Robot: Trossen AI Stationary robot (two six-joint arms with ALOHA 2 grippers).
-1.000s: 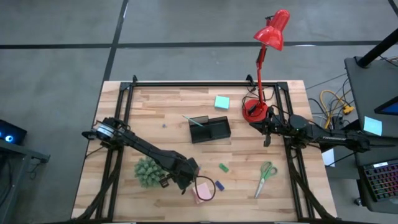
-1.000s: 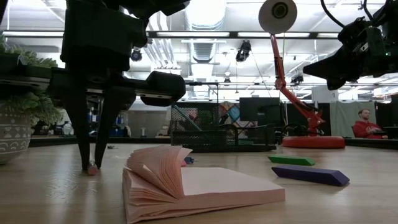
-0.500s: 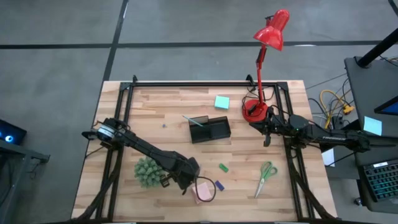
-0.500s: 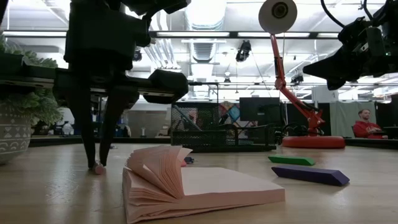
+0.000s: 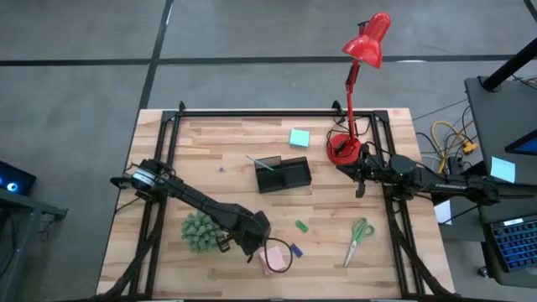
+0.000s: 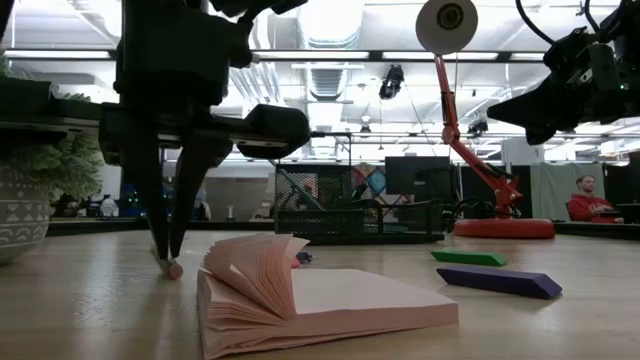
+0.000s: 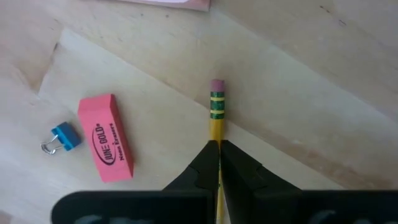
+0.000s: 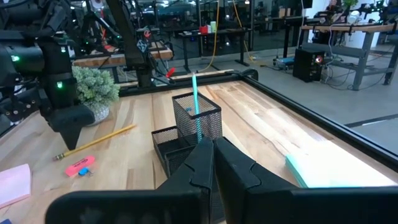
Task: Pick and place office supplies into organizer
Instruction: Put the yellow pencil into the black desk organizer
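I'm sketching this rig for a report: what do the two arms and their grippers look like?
Both arms are dark, nearly black, built of slim jointed segments. The left arm has a round silvery joint at its base and ends in the left gripper, with two thin, tapering black fingers under a boxy body. The right gripper is likewise black, its two fingers angular and wedge-shaped in its wrist view.

Grey floor (image 5: 75, 33), bright ceiling lights (image 6: 330, 20), distant workbenches (image 8: 217, 28).

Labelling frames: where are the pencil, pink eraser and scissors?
pencil (image 7: 216, 106), left wrist view, green ferrule.
pink eraser (image 7: 106, 137), left wrist view, printed face.
scissors (image 5: 361, 231), high view, green handles.
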